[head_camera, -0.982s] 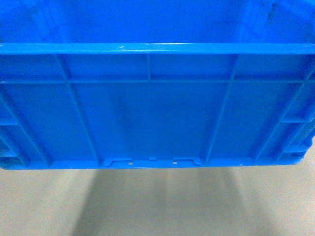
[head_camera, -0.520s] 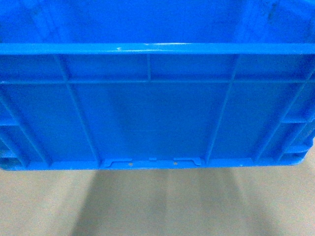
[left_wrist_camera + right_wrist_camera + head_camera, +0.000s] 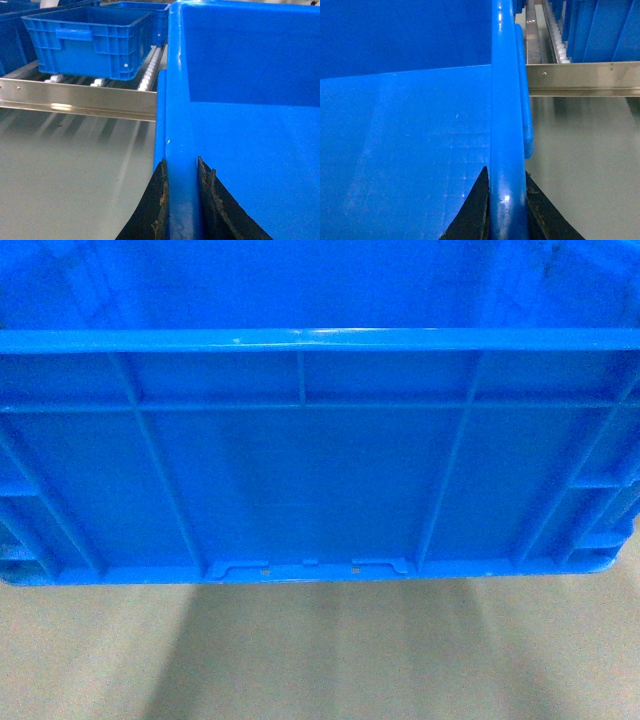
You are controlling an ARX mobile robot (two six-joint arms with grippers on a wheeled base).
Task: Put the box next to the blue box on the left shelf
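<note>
The box (image 3: 300,480) fills the head view, its ribbed near wall above pale floor (image 3: 320,660), its shadow spreading toward 6 o'clock. In the left wrist view a second blue box (image 3: 90,42) sits on a roller shelf (image 3: 75,97) at 10 o'clock, a steel rail along its front edge; more blue crates lie behind it, cut off by the frame. The right wrist view shows another steel rail (image 3: 580,77) with rollers and blue crates at 1 o'clock. The left gripper (image 3: 182,200) has its dark fingers clamped on the box's left rim; the right gripper (image 3: 506,205) pinches the right rim the same way. The floor is grey and glossy, reflecting the shelf.
</note>
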